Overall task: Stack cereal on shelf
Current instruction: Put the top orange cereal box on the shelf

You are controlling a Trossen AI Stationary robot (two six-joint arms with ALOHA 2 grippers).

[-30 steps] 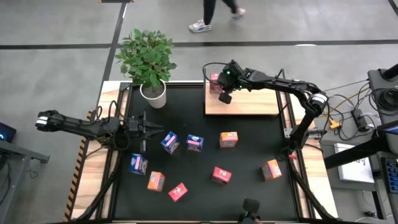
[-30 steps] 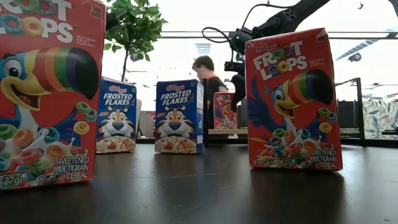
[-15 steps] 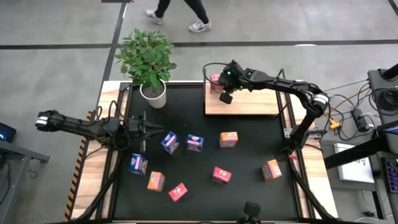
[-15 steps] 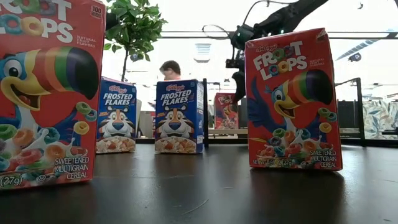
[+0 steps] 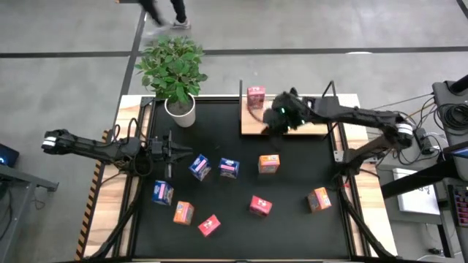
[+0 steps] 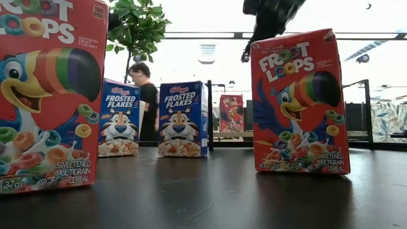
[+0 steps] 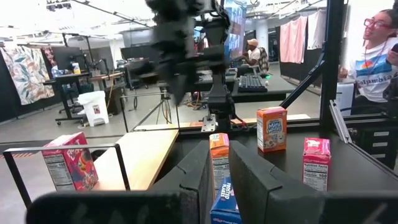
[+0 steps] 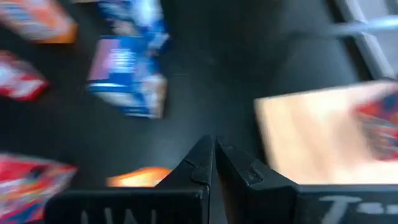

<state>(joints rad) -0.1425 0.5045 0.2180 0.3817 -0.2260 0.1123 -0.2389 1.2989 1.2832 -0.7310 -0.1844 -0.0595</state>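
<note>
While one red box (image 5: 256, 96) is standing on the shelf (image 5: 307, 128) at upper centre, eight boxes are being left below, the right gripper (image 8: 214, 163) pressed together.

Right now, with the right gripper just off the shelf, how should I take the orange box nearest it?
Come straight down on the orange box with the right gripper and pinch two opposite side faces. It sits square on the table with clear space around it; the blue box stands apart.

Bright backlit low view; right wrist view motion-blurred.
</note>
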